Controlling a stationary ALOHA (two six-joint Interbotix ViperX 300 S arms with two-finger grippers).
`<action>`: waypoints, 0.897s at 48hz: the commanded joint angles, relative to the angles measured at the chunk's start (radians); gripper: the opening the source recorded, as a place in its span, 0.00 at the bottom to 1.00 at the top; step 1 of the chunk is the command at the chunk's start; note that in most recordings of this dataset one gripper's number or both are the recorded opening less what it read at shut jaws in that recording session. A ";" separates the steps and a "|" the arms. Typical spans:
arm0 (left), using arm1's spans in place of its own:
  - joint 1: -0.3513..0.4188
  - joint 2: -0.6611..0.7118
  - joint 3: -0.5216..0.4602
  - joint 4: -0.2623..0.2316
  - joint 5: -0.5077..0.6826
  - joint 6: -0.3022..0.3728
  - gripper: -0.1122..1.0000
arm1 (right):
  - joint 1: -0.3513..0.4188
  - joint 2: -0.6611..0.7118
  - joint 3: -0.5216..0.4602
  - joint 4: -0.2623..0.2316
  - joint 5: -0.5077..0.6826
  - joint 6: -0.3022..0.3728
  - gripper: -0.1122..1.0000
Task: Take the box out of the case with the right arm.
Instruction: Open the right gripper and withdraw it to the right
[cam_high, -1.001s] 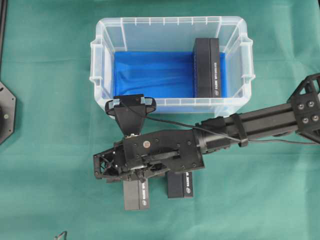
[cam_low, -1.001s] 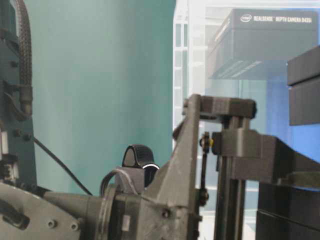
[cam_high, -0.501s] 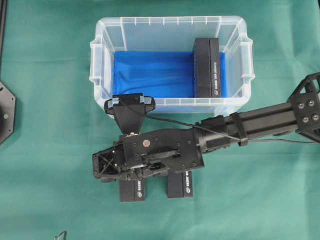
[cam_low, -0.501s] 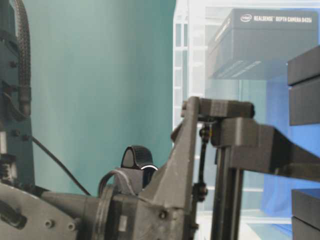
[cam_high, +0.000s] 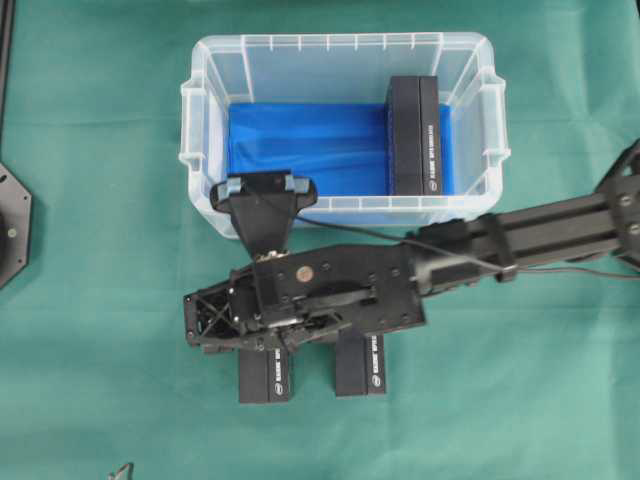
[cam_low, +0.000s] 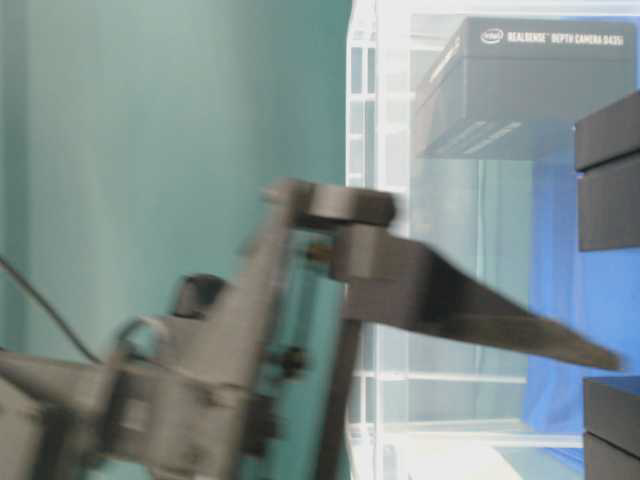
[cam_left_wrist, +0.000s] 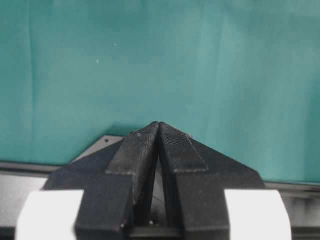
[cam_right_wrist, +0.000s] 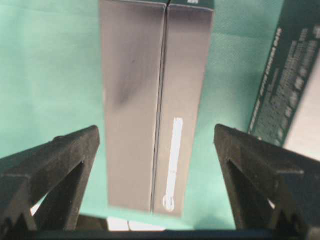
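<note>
Nearby, two boxes (cam_high: 266, 377) on cloth, beside case (cam_high: 340, 52).

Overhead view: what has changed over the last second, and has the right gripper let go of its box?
The right gripper set the released box on the cloth beside the second box, opened, and is now lifting clear, blurred at table level. One box remains in the case, unmoved.

Right arm (cam_high: 520, 235) stretches across just in front of the case (cam_high: 340, 50), crowding its near wall; inside, one box (cam_high: 415, 135) fills the right end, blue floor (cam_high: 305, 150) left of it lies open to reach
</note>
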 joint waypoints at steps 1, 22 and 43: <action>0.003 0.006 -0.018 0.003 -0.006 -0.002 0.10 | -0.003 -0.078 -0.035 -0.017 0.023 0.000 0.90; 0.005 0.009 -0.018 0.003 -0.002 -0.002 0.10 | -0.011 -0.109 -0.147 -0.104 0.176 -0.034 0.89; 0.003 0.011 -0.018 0.003 0.000 -0.002 0.10 | 0.014 -0.216 -0.028 -0.097 0.268 -0.066 0.89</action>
